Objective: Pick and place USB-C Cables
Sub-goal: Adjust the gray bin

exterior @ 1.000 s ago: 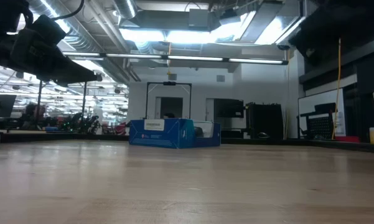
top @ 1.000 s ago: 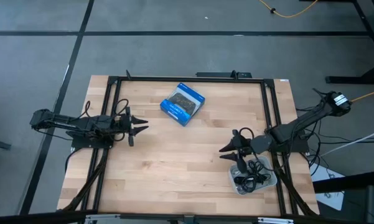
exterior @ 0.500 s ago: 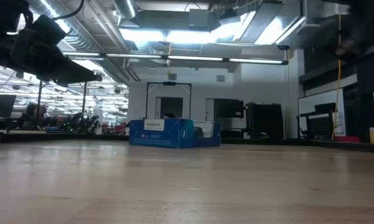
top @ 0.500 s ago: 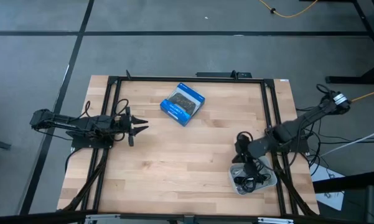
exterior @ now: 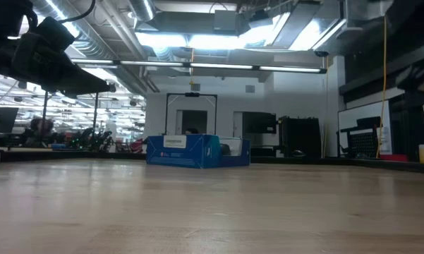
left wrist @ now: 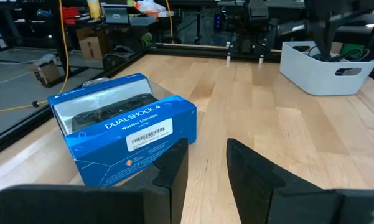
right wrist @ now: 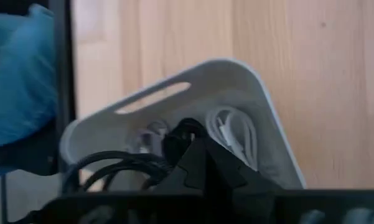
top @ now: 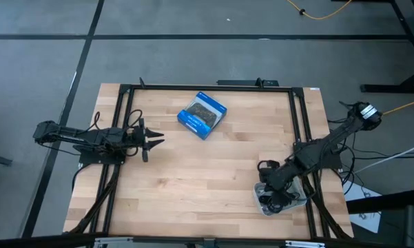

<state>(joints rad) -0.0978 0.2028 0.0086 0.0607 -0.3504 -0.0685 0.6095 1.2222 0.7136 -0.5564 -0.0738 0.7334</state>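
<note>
The right gripper [top: 270, 197] reaches down into a white bin [top: 297, 203] at the table's [top: 193, 172] near right corner, where the USB-C cables [right wrist: 227, 130] lie: black coils and a pale grey-white one against the bin's wall. Its fingers [right wrist: 193, 149] are pressed together among the cables; whether a cable is caught between them cannot be told. The left gripper [top: 155, 139] hangs above the table's left side, well apart from the bin, its fingers [left wrist: 252, 171] parted and grasping nothing, pointed toward a blue box [top: 202, 114] that rests on the wood near the far edge. The box [left wrist: 124, 127] reads "DUALSHOCK 4" in the left wrist view.
</note>
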